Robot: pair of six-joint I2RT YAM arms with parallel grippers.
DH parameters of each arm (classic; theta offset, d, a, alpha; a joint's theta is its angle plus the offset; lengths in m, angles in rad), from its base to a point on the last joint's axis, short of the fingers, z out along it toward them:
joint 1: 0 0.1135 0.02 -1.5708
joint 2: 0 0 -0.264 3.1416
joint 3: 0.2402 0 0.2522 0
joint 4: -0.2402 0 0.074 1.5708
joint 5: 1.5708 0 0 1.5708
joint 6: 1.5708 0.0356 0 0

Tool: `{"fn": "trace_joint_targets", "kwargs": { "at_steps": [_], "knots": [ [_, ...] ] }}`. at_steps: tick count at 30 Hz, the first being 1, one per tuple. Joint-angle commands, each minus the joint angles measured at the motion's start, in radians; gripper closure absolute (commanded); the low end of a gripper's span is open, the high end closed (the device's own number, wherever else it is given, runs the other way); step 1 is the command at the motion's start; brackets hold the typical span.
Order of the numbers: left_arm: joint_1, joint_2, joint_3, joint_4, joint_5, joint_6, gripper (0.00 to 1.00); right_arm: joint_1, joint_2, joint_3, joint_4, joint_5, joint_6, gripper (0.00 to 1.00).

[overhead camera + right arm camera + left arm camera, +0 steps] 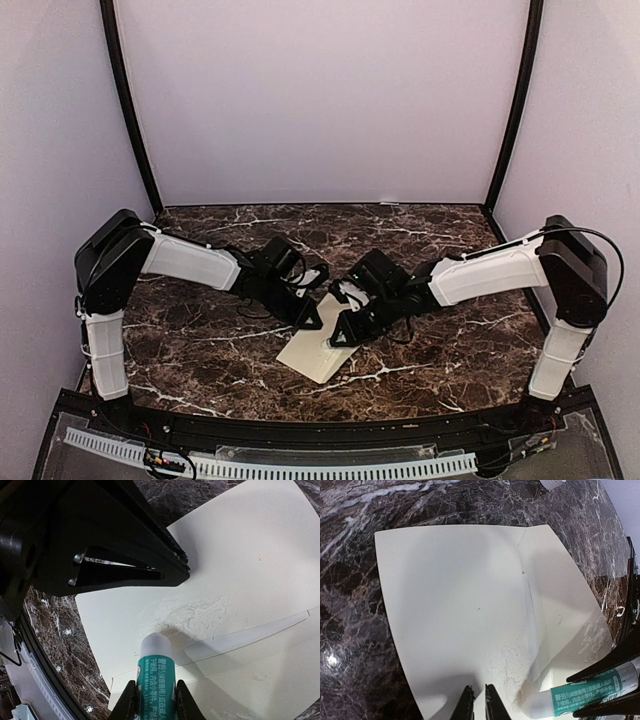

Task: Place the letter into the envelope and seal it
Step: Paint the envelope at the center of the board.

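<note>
The cream envelope (322, 348) lies flat on the marble table (200, 330). At its 11 o'clock edge we rest our left gripper (479, 694), fingers pressed nearly together. At 2 o'clock our right gripper (156, 694) pinches a green-labelled glue stick (156, 672), its tip down beside a glue smear (200, 615).

Quick count from me: one envelope (322, 352), one glue stick (157, 677), one dark marble table (200, 345) under them, and two claws total, the left claw (479, 707) plus the right claw (156, 700).
</note>
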State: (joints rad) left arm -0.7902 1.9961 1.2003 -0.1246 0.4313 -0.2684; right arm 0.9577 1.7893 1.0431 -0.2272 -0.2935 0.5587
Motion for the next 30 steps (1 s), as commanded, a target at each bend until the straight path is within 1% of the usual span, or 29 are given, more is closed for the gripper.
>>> {"fn": "trace_joint_targets", "kwargs": {
  "at_steps": [1, 16, 30],
  "knots": [
    [-0.002, 0.018, 0.010, -0.060, -0.022, 0.010, 0.91, 0.018, 0.005, -0.004, 0.036, -0.020, 0.017, 0.94],
    [-0.002, 0.031, 0.005, -0.063, -0.041, 0.038, 0.93, 0.013, 0.022, 0.033, -0.012, 0.090, 0.023, 0.94],
    [-0.003, 0.040, 0.007, -0.069, -0.054, 0.047, 0.94, -0.044, 0.041, 0.044, -0.028, 0.147, 0.019, 0.94]
  ]
}}
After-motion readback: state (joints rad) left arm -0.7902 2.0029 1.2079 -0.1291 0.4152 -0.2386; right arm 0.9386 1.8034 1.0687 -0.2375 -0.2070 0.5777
